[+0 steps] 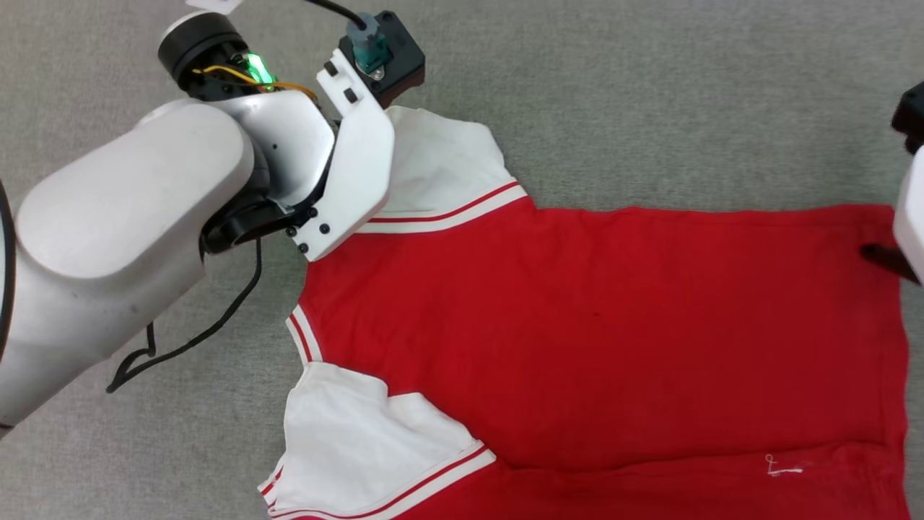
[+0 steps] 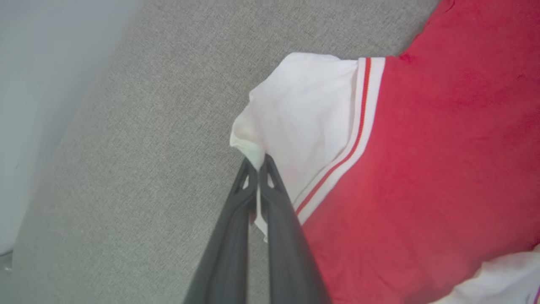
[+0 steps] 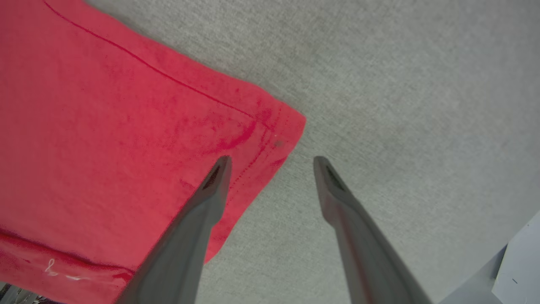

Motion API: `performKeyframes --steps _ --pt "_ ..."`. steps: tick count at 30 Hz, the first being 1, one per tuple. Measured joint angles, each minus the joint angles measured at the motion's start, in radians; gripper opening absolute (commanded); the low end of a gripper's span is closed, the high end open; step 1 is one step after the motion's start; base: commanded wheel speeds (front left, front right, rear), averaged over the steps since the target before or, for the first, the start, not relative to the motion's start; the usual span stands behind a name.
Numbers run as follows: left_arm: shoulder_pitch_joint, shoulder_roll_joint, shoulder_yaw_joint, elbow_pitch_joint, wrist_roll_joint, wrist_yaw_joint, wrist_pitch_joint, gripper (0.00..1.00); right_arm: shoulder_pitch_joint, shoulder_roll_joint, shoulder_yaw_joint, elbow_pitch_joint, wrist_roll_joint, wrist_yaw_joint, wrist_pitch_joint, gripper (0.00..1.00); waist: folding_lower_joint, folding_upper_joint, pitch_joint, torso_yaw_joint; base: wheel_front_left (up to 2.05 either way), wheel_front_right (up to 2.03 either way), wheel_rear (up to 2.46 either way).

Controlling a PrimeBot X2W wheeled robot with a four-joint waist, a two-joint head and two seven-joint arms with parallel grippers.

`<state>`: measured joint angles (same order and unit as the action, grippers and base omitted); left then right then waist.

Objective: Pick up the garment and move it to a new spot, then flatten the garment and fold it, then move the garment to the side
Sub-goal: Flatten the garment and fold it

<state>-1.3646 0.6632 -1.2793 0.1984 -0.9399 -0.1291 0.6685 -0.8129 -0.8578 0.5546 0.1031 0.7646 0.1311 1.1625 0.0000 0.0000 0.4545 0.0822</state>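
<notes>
Left fingers (image 2: 285, 236) clamp garment (image 2: 422, 169) sleeve (white) | right fingers (image 3: 198, 228) spread over hem

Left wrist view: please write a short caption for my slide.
Left fingers pinch the white sleeve of the red T-shirt on a grey surface.

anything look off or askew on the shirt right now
Yes. The garment isn't flat: its near white sleeve is bunched and creased, a fold runs along the near edge, and a white thread sits on the red. The left hand pinches the far sleeve.
</notes>
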Motion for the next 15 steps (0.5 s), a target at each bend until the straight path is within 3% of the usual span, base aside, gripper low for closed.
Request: performKeyframes --steps 10,11,12,15 --pt "-0.015 0.002 -0.003 -0.008 0.013 0.000 -0.018 0.00 0.033 0.016 0.038 0.065 0.021 0.000 -0.052 1.00 -0.0001 0.0000 0.049 0.029 0.00 0.00 0.00" --pt "-0.014 0.006 -0.003 -0.007 0.013 0.000 -0.018 0.00 0.033 0.016 0.045 0.064 0.019 0.000 -0.064 0.19 -0.0001 0.0000 0.048 0.026 0.00 0.00 0.00" --pt "-0.011 0.009 -0.002 -0.004 0.013 0.000 -0.019 0.00 0.033 0.014 0.053 0.064 0.019 0.000 -0.077 0.00 -0.0001 0.0000 0.046 0.024 0.00 0.00 0.00" --pt "0.016 0.013 -0.003 0.010 0.013 0.000 -0.027 0.00 0.032 0.024 0.080 0.073 0.012 0.000 -0.133 0.00 -0.0001 0.0000 0.025 0.016 0.00 0.00 0.00"
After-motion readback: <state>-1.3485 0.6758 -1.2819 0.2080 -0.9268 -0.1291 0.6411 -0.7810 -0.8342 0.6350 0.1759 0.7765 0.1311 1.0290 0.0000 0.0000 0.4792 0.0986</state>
